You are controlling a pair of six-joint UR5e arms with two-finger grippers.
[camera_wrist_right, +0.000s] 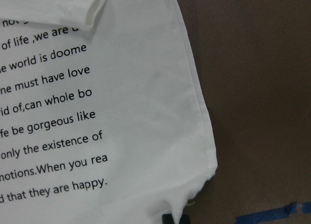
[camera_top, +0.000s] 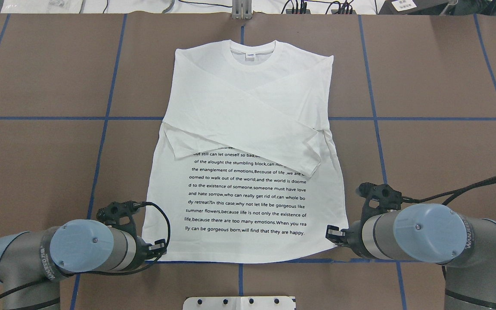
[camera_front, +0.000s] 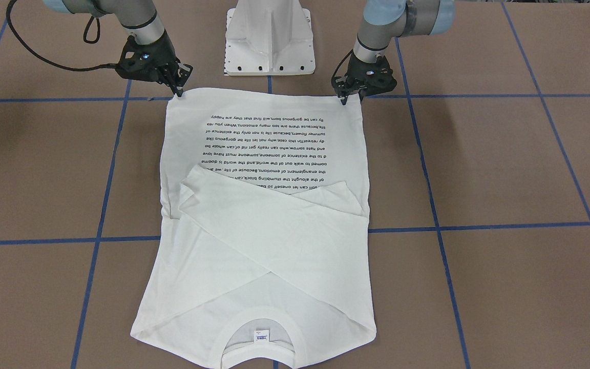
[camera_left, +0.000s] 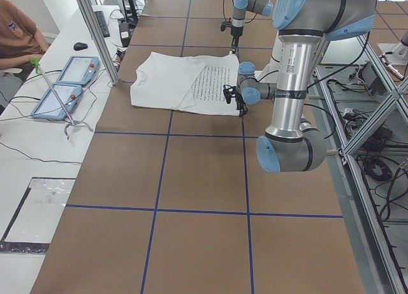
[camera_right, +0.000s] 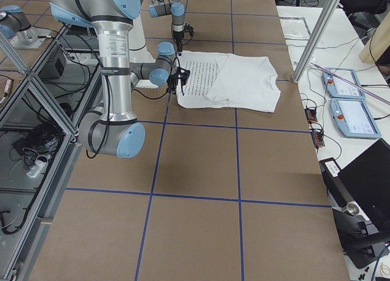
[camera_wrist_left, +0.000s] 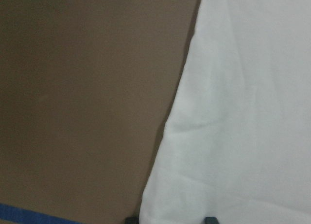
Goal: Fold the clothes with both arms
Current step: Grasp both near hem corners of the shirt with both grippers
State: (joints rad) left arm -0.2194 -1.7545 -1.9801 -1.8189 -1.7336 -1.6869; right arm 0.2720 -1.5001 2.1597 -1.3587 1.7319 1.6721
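The white shirt (camera_front: pixel 264 246) lies flat on the brown table with its printed side up. Its sleeves are crossed over the chest and its collar (camera_top: pixel 254 54) is at the far side from the robot. My left gripper (camera_front: pixel 349 98) stands at the near hem corner on my left. In the left wrist view its fingertips (camera_wrist_left: pixel 132 219) show apart with cloth (camera_wrist_left: pixel 243 112) between them, so it is open. My right gripper (camera_front: pixel 178 92) is at the other hem corner. It is shut on the shirt, and the corner (camera_wrist_right: pixel 187 199) is puckered at the fingers.
The white pedestal (camera_front: pixel 269 41) stands just behind the hem, between the arms. Blue tape lines (camera_top: pixel 101 118) mark a grid on the table. A person (camera_left: pixel 19 32) sits by handheld control units (camera_left: pixel 64 83) beyond the collar side.
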